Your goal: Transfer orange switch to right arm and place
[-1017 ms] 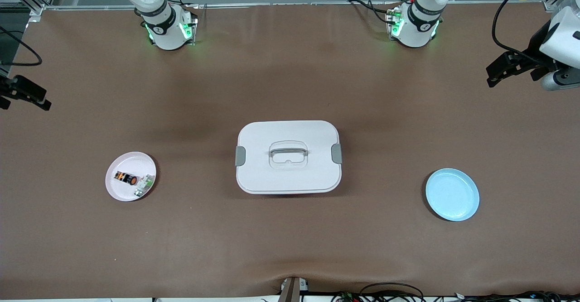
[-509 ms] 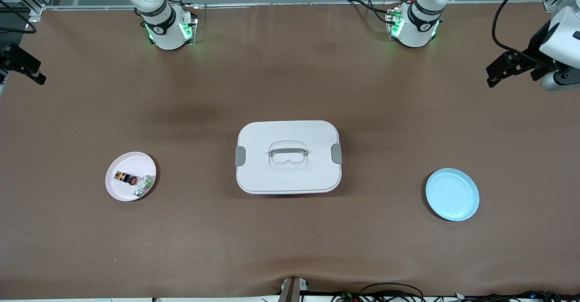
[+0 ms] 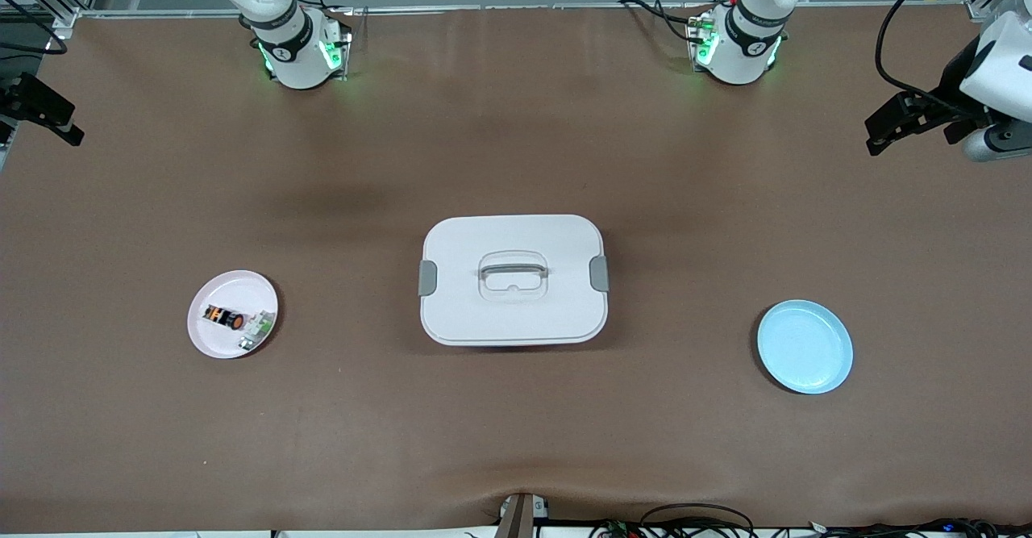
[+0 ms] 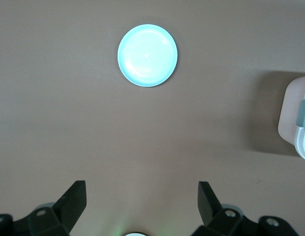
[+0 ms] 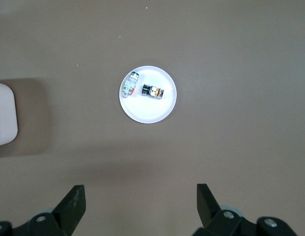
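The orange switch is a small black cylinder with an orange end. It lies on a pale pink plate toward the right arm's end of the table, beside a small green-and-white part. In the right wrist view the switch lies on the plate, well away from the gripper. My right gripper is open and empty, high over the table's edge at that end; its own view also shows it open. My left gripper is open and empty over the table's other end.
A white lidded box with a handle and grey latches stands mid-table; its corner shows in both wrist views. A light blue plate lies bare toward the left arm's end. Brown table surface lies between them.
My right gripper has moved along the table's end toward the robots' bases, mostly in the first half second. The left arm, the switch and both plates have not moved.
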Robot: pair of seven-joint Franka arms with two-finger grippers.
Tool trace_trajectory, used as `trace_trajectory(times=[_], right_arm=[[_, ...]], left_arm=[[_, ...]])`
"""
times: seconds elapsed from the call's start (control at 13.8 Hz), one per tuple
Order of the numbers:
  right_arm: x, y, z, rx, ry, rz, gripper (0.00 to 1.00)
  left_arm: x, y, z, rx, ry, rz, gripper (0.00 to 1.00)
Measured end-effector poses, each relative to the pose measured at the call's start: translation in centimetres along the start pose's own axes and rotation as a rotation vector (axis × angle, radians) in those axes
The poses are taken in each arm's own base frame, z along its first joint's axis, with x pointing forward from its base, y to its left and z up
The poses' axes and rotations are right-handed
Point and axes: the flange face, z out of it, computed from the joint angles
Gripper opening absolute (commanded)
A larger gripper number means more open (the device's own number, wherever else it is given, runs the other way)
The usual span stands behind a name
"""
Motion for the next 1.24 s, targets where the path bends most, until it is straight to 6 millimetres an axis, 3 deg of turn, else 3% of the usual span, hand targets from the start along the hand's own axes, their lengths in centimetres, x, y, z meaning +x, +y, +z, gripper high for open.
trace_trajectory(times=[1.24], right_arm=[[-0.1, -0.07, 0.04, 0.001, -0.024, 0.0, 1.0]], left_arm=[[-0.03, 0.1, -0.12, -0.001, 0.003, 0.002, 1.0]])
